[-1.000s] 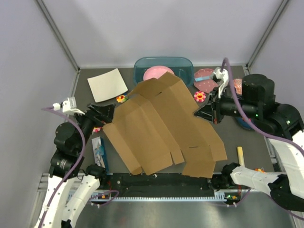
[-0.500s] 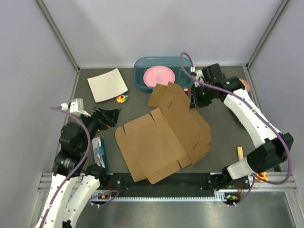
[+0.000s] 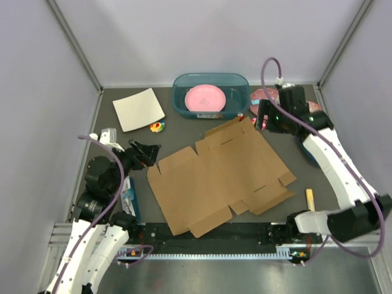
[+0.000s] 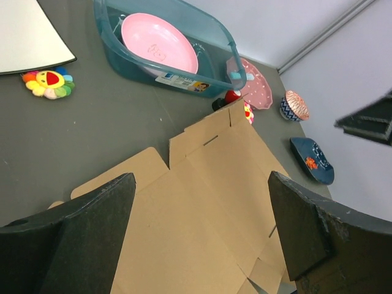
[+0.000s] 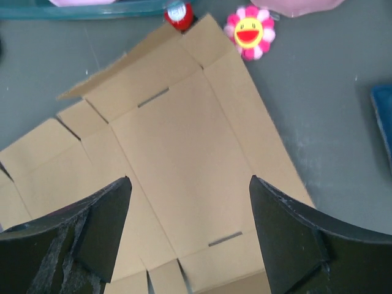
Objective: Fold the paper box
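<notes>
— Where is the paper box [image 3: 220, 176] now?

— Flat on the middle of the worktop [image 3: 184, 131], opened right out as a die-cut sheet. A second ago it was bunched and doubled over itself, with one end lifted; now every panel and tab shows, and only a flap at the far edge seems to stand up a little.

— And the right hand [image 3: 262, 116]?

— It let go. It hangs above the sheet's far right corner, apart from the cardboard, its fingers [image 5: 92, 226] spread wide with nothing between them. Half a second ago it was right at the raised end.

— The left hand [image 3: 147, 153]?

— Barely moved. It waits just beside the sheet's left edge, also spread and empty, aimed across the cardboard toward the teal bin [image 3: 236, 82] with the pink plate [image 3: 205, 97].

— So what does that mean for the folding?

— I'd call this a reset: no wall is up yet, so the task is near its start. But the creases and slots are exposed, and the flower toy [image 5: 250, 33] sits just beside the far corner, which could crowd that flap.
</notes>
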Controlling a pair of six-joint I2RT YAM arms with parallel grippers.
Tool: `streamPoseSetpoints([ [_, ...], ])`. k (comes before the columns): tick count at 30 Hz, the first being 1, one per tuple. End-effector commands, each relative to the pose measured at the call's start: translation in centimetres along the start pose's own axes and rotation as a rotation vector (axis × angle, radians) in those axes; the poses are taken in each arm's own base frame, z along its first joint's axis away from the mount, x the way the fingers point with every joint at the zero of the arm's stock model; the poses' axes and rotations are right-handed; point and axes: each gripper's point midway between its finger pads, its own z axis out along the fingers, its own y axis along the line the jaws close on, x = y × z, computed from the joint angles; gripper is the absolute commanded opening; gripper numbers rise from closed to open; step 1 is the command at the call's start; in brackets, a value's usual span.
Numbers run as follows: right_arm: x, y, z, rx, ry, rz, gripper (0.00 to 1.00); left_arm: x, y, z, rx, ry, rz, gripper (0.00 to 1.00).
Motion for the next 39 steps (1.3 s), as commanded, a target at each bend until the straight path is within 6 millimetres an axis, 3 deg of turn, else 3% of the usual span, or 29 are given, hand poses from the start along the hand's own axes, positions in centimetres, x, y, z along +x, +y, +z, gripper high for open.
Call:
streamPoseSetpoints([
  [1,2.9,0.0,-1.8,-0.071,-0.080,0.141,0.79,0.7,-0.5,1.7,0.061,0.024,0.028,0.95],
  [2,5.8,-0.3,-0.7,-0.070,-0.029,0.160,0.79,1.6,-0.9,2.7,0.097,0.074,0.031,0.95],
  [4,7.0,-0.1,-0.8,-0.104,-0.048,0.168,0.78,2.8,-1.4,3.8,0.138,0.134,0.035,0.98],
  [5,8.8,-0.6,0.0,-0.089,-0.014,0.175,0.78,4.1,-0.9,5.0,0.129,0.197,0.035,0.98],
  [6,9.0,-0.6,0.3,-0.091,-0.022,0.182,0.78,3.8,-1.3,5.6,0.137,0.203,0.053,0.98],
  [8,10.3,-0.8,0.6,-0.092,-0.006,0.204,0.78,5.5,-0.8,7.4,0.113,0.270,0.130,0.98],
  [9,10.5,-0.7,0.7,-0.100,-0.010,0.211,0.78,4.5,-1.2,8.2,0.099,0.250,0.166,0.98],
  [11,10.7,0.1,0.6,-0.159,-0.026,0.227,0.78,6.1,-1.7,9.9,0.098,0.300,0.267,0.98],
  [12,10.8,0.2,0.6,-0.170,-0.034,0.231,0.78,4.9,-2.5,10.8,0.087,0.265,0.315,0.98],
  [13,10.7,0.4,0.4,-0.187,-0.045,0.232,0.78,5.4,-3.8,11.4,0.114,0.268,0.367,0.98],
  [14,10.5,0.5,0.1,-0.196,-0.057,0.228,0.78,6.3,-3.4,12.7,0.103,0.292,0.448,0.98],
  [16,10.5,0.8,-0.4,-0.220,-0.063,0.222,0.78,5.4,-4.6,14.4,0.100,0.252,0.531,0.99],
  [17,10.3,1.0,-0.7,-0.234,-0.072,0.222,0.77,6.5,-4.0,15.6,0.093,0.285,0.591,0.98],
  [18,10.2,1.3,-1.1,-0.252,-0.077,0.217,0.77,5.8,-4.6,16.5,0.099,0.268,0.614,0.99],
  [20,10.4,1.8,-1.6,-0.289,-0.076,0.216,0.77,7.0,-3.8,18.6,0.094,0.292,0.692,0.98],
  [22,10.4,2.0,-2.4,-0.313,-0.092,0.212,0.77,6.8,-4.1,19.9,0.096,0.297,0.727,0.98],
  [23,10.5,2.0,-2.5,-0.318,-0.095,0.209,0.77,8.0,-3.3,20.9,0.093,0.332,0.771,0.97],
  [25,10.7,2.1,-3.2,-0.338,-0.107,0.202,0.77,8.4,-3.3,22.0,0.112,0.344,0.816,0.93],
  [26,11.1,2.1,-3.2,-0.344,-0.102,0.201,0.77,9.7,-2.7,22.8,0.129,0.380,0.860,0.92],
  [28,11.4,2.3,-3.8,-0.369,-0.105,0.198,0.77,9.6,-3.0,24.0,0.142,0.374,0.892,0.91],
  [29,11.5,2.4,-3.9,-0.376,-0.101,0.199,0.77,10.7,-2.3,24.7,0.143,0.401,0.922,0.91],
  [39,12.2,2.1,-4.3,-0.377,-0.089,0.161,0.77,13.5,-4.4,27.9,0.263,0.449,0.954,0.91],
])
